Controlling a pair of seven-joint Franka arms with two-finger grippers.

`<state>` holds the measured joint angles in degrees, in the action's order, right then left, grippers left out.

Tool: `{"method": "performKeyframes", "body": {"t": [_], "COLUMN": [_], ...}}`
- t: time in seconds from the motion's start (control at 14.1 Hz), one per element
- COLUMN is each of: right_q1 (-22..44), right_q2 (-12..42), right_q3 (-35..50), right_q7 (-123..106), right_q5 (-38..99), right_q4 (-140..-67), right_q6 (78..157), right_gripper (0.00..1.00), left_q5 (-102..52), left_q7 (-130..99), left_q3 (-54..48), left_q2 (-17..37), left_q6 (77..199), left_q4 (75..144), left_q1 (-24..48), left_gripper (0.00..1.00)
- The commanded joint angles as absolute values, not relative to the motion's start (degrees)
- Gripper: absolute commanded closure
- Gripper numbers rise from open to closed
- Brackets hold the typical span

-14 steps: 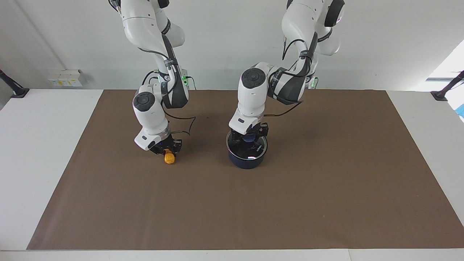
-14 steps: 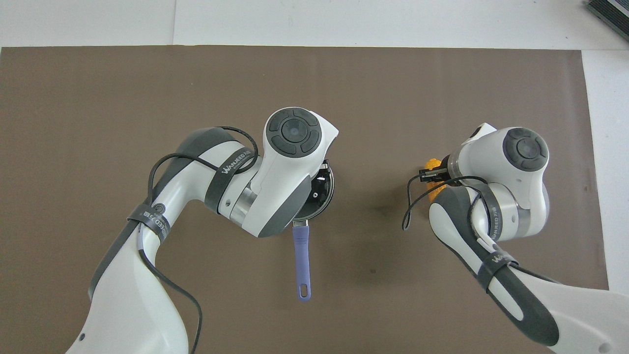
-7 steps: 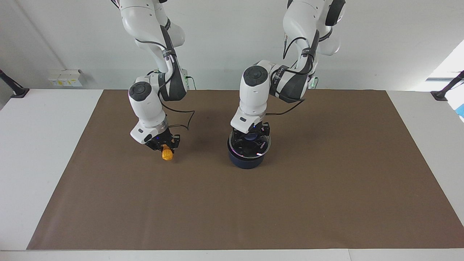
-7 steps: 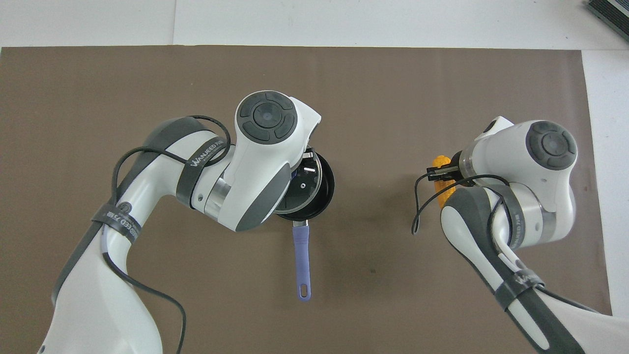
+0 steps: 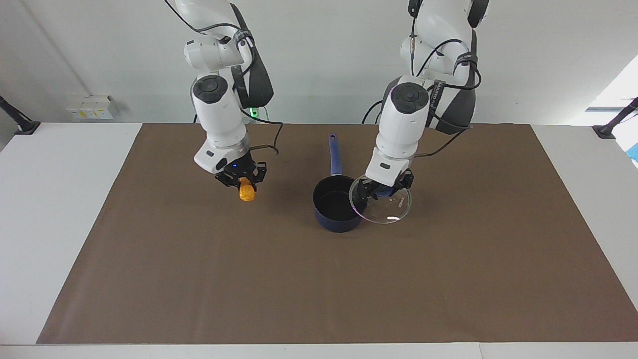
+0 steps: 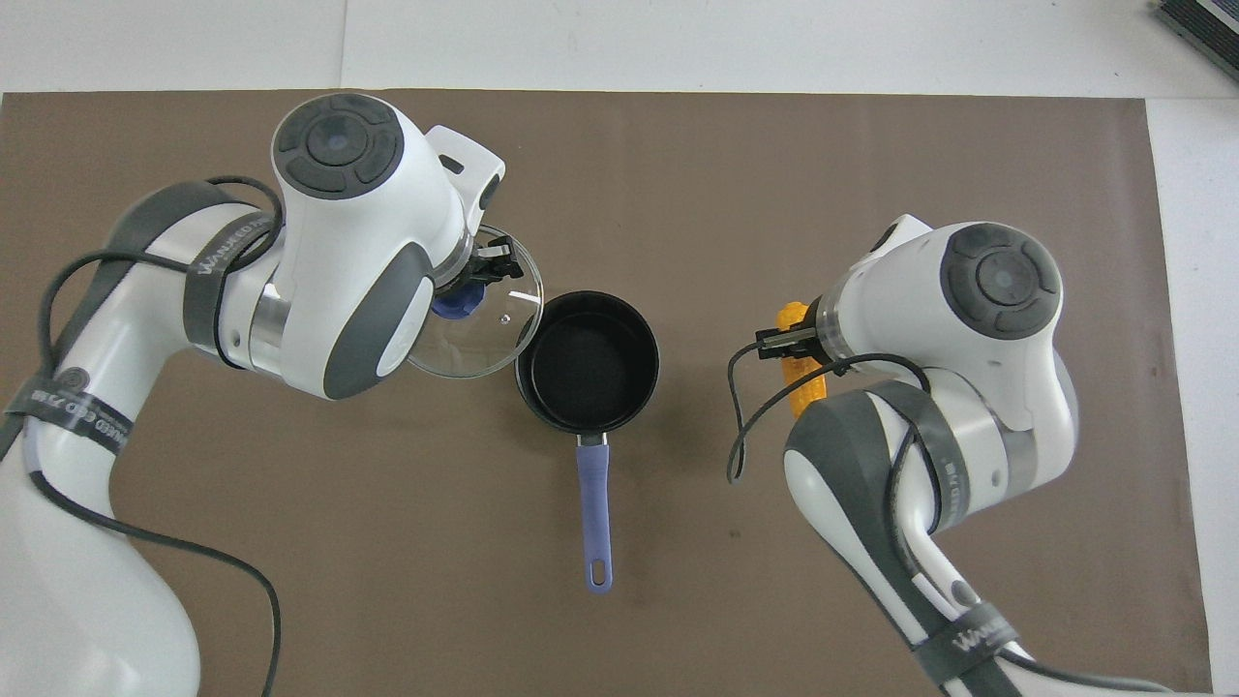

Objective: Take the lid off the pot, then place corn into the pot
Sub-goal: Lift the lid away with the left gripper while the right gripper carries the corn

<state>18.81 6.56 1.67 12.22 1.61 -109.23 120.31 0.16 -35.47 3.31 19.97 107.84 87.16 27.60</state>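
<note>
The dark blue pot (image 5: pixel 335 205) (image 6: pixel 588 360) stands uncovered mid-mat, its black inside bare and its long handle (image 6: pixel 594 503) pointing toward the robots. My left gripper (image 5: pixel 381 189) (image 6: pixel 463 295) is shut on the blue knob of the glass lid (image 5: pixel 386 208) (image 6: pixel 484 329). It holds the lid tilted in the air, just off the pot's rim toward the left arm's end. My right gripper (image 5: pixel 242 180) (image 6: pixel 796 344) is shut on the yellow-orange corn (image 5: pixel 245 193) (image 6: pixel 792 315), raised over the mat toward the right arm's end of the pot.
A brown mat (image 5: pixel 448 279) covers most of the white table (image 5: pixel 50 199). A dark object (image 6: pixel 1200 24) lies at one table corner farthest from the robots. Something blue (image 5: pixel 632 149) shows at the table edge at the left arm's end.
The left gripper has lifted the lid off the pot and carried it aside toward the left arm's end. The right gripper has raised the corn off the mat and brought it closer to the pot.
</note>
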Motion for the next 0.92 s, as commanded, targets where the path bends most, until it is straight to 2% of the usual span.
{"method": "performKeyframes", "body": {"t": [0.0,0.21,0.5,0.85], "right_q1": [23.4,28.0,30.2,32.9], "right_q2": [11.3,15.5,22.3,28.3], "right_q3": [1.8,1.8,2.8,3.0], "right_q7": [19.7,26.4,28.6,31.3], "right_q5": [2.1,2.3,5.4,5.4], "right_q4": [-101.2,-97.3,-91.2,-88.7], "right_q6": [117.4,117.4,117.3,118.8], "right_gripper": [1.0,1.0,1.0,1.0], "left_q5": [0.4,0.4,0.3,0.3], "left_q7": [-31.3,-25.4,-18.8,-12.4], "left_q3": [2.9,2.9,2.9,2.9], "left_q2": [19.4,19.2,17.3,12.5], "left_q6": [106.6,106.7,107.8,113.5], "left_q4": [87.4,88.8,93.3,103.8], "left_q1": [23.3,18.0,11.4,4.1], "left_gripper": [1.0,1.0,1.0,1.0]}}
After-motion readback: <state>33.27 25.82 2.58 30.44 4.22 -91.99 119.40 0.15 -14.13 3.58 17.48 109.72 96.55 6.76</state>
